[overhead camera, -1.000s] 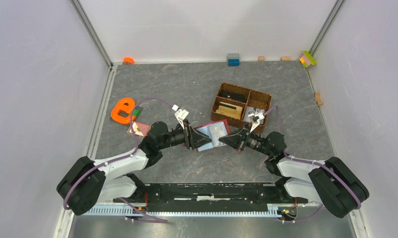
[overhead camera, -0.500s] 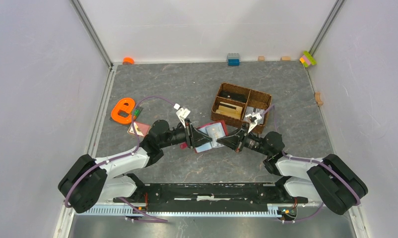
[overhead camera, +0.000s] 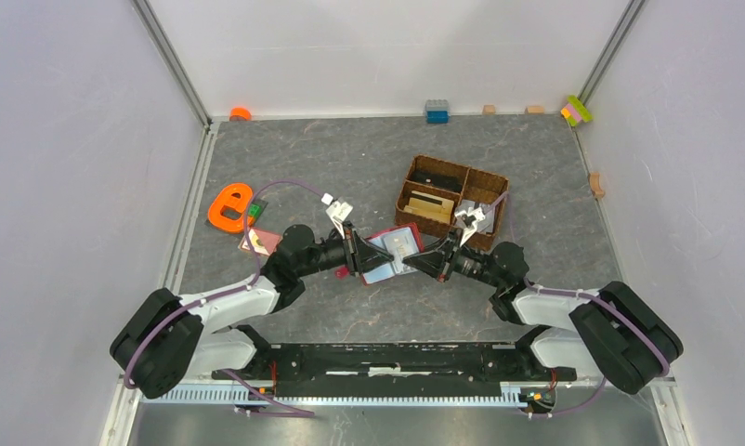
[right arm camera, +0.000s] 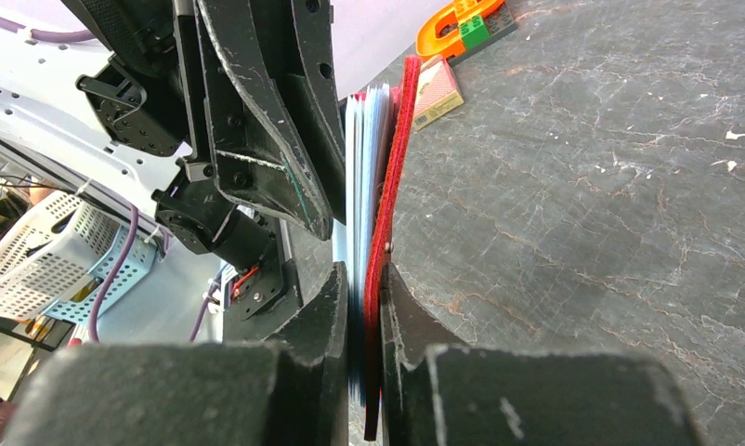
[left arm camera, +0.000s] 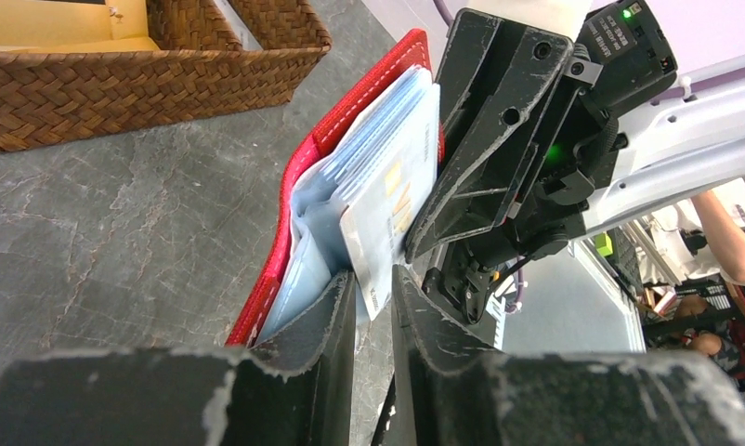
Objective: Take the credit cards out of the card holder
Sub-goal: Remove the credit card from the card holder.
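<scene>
Extraction step is being worked. The card holder (overhead camera: 394, 251) is being held on edge at the middle of the table (overhead camera: 350, 167), between both arms. Its red cover is being clamped by the right gripper (right arm camera: 364, 279). A corner of the credit cards (left arm camera: 387, 177) is being straddled by the left gripper (left arm camera: 373, 279), jaws nearly together; a firm pinch cannot be confirmed. Next move: pinch to be completed, card to be drawn straight out, holder to be braced.

top: overhead, far | wrists: close, facing each other | shared: card holder (left arm camera: 299, 190)
</scene>
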You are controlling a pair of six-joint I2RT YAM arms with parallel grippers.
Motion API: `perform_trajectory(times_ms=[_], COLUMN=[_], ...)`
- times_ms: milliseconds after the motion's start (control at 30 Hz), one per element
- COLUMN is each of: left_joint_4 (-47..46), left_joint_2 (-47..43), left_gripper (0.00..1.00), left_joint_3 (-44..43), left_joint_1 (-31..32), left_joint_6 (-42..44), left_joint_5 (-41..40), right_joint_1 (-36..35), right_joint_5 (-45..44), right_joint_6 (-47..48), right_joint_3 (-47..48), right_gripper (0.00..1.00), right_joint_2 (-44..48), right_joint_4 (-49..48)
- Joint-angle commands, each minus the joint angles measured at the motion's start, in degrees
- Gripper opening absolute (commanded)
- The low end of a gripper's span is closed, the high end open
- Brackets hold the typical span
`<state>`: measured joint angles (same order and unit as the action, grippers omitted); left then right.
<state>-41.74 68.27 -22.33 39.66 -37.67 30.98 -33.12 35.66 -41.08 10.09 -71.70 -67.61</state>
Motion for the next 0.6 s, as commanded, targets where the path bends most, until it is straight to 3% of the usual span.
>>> perform_trajectory(times_ms=[0,133,233,467,567], left_joint_4=[-6.32,-6.43,-6.19,-0.70,1.92], left_joint_2=[-0.58,-0.45,-0.80,-2.82,-3.62], left_gripper=[0.27,0.23,0.03,0.02,0.02], left_joint_3=[-0.66,-0.61,-0.61,-0.53,-0.44], left_joint_1=[1.16,1.17,1.12,0.90,0.53], left_joint_6=[-0.23,-0.30,0.00,1.89,2.32], left_joint_5=[3.28,3.33,2.93,-1.82,-4.04], right_joint_1=[-2.10,-2.38,-2.34,-2.25,-1.55], right_joint_5=[2.44,2.67,2.37,0.43,-0.14], right_joint_6=[0.77,0.70,0.65,1.34,0.09], right_joint_3=[3.36,3.67,3.47,2.76,1.55], right_gripper=[0.09,0.11,0.19,0.37,0.40], right_joint_2=[-1.37,-1.95,-1.55,0.20,0.77], right_joint_4=[-0.72,-0.93,-0.75,0.72,-1.47])
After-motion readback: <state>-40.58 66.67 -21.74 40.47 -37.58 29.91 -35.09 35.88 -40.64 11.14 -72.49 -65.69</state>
